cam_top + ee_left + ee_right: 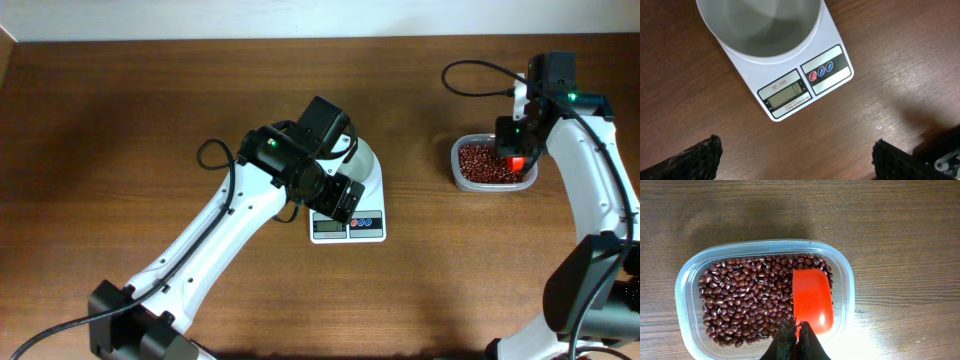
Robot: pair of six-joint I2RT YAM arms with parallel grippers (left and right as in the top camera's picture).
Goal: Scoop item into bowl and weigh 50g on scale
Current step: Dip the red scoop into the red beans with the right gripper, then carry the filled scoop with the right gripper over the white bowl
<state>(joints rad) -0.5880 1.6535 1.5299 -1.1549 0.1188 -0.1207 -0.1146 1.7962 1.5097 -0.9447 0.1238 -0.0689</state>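
While right pincer point(796, 334) pinches red scoop point(812, 300) over beans point(745, 300), left pincer point(797, 159) spread, just before scale point(790, 95).

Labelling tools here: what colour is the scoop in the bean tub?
The scoop is bright orange-red, clearest in the right wrist view.

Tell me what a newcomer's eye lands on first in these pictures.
The bright red scoop stands out most, lying in the clear tub of dark beans at the right of the table, its handle pinched by the right gripper. Next comes the white scale mid-table with an empty white bowl on it, the open left gripper hovering above.
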